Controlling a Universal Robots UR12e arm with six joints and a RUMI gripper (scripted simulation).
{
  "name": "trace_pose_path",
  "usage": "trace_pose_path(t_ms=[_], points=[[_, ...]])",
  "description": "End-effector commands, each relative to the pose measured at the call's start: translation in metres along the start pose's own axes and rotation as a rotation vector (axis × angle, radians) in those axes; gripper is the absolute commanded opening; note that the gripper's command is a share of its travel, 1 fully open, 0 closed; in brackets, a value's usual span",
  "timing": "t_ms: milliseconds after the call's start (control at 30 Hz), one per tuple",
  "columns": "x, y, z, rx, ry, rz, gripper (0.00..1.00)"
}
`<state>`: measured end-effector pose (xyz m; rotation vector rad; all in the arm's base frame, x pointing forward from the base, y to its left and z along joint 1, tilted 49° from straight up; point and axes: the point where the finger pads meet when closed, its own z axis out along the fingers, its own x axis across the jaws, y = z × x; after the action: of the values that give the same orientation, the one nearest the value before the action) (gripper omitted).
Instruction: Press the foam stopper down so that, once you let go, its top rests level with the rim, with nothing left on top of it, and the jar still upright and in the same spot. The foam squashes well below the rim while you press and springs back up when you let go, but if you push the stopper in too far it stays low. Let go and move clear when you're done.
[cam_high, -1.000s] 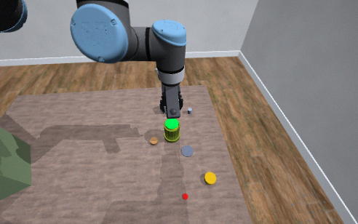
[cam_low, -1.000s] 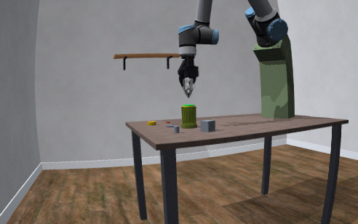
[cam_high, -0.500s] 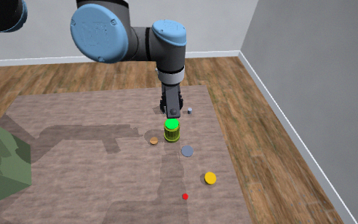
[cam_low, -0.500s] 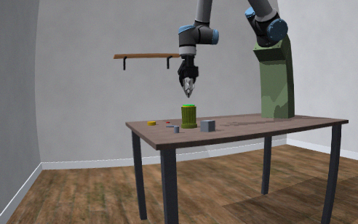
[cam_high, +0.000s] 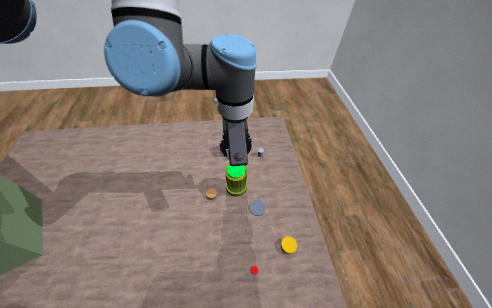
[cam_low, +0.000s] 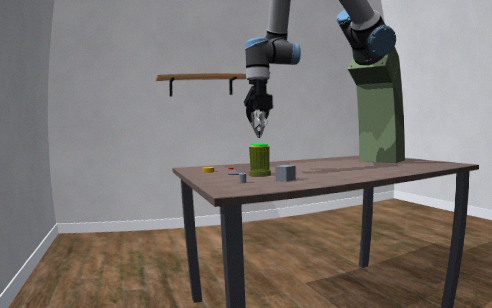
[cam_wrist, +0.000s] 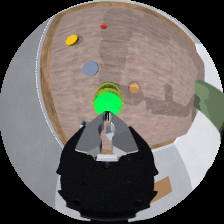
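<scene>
An olive ribbed jar (cam_high: 236, 186) (cam_low: 259, 161) (cam_wrist: 108, 90) stands upright on the brown table (cam_high: 125, 235) (cam_low: 350, 175). Its bright green foam stopper (cam_high: 236, 171) (cam_low: 259, 145) (cam_wrist: 108, 103) sits at the mouth, showing as a thin green line at the rim in the exterior view. My gripper (cam_high: 237, 159) (cam_low: 259, 134) (cam_wrist: 107, 111) is shut and empty. It points straight down, directly above the stopper with a small gap.
On the table lie an orange disc (cam_high: 211, 193) (cam_wrist: 134, 88), a grey-blue disc (cam_high: 257, 207) (cam_wrist: 90, 68), a yellow disc (cam_high: 288, 244) (cam_low: 208, 169) (cam_wrist: 72, 39), a small red dot (cam_high: 254, 270) (cam_wrist: 103, 26), a small grey cylinder (cam_high: 261, 152) (cam_low: 242, 177) and a grey cube (cam_low: 285, 173). The green robot base (cam_low: 379, 115) stands at the table's far end.
</scene>
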<state>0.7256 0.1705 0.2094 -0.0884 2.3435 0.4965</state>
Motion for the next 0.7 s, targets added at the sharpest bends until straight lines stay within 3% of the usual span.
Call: trace_pose_path(t_ms=[0,667], points=[[-0.0014,0.0001,0.015,0.001,-0.002,-0.001,0.0],[0.0001,-0.0003,0.0224,0.001,0.0,0.0,0.0]])
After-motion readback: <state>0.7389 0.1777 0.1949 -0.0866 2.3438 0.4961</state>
